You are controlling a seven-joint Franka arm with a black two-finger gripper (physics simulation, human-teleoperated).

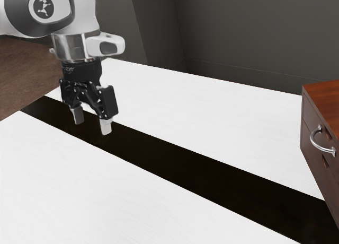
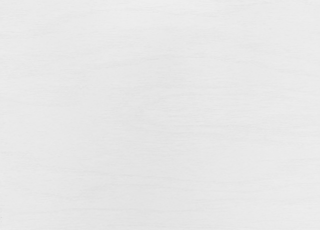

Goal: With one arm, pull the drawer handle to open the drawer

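Reddish-brown wooden drawer cabinet [image 1: 318,103]: stands on the table at the exterior view's right edge, partly cut off by the frame.
Curved silver metal handle [image 1: 321,141]: fixed to the drawer front, which faces the exterior view's left; nothing touches it.
Black two-finger gripper [image 1: 92,123]: at the exterior view's upper left, well apart from the handle. It points downward with jaws spread and nothing between them — released.
Pale fingertips [image 1: 106,128]: hang over the upper end of the dark band.
White-and-grey Franka arm [image 1: 47,10]: enters from the exterior view's upper left corner.
White wood-grain table [image 1: 201,101]: crossed by a dark brown band [image 1: 201,172] that runs diagonally from the exterior view's left to its lower right.
Wrist view: plain white table surface [image 2: 160,110] beneath the hand.
Grey wall [image 1: 238,26]: behind the table.
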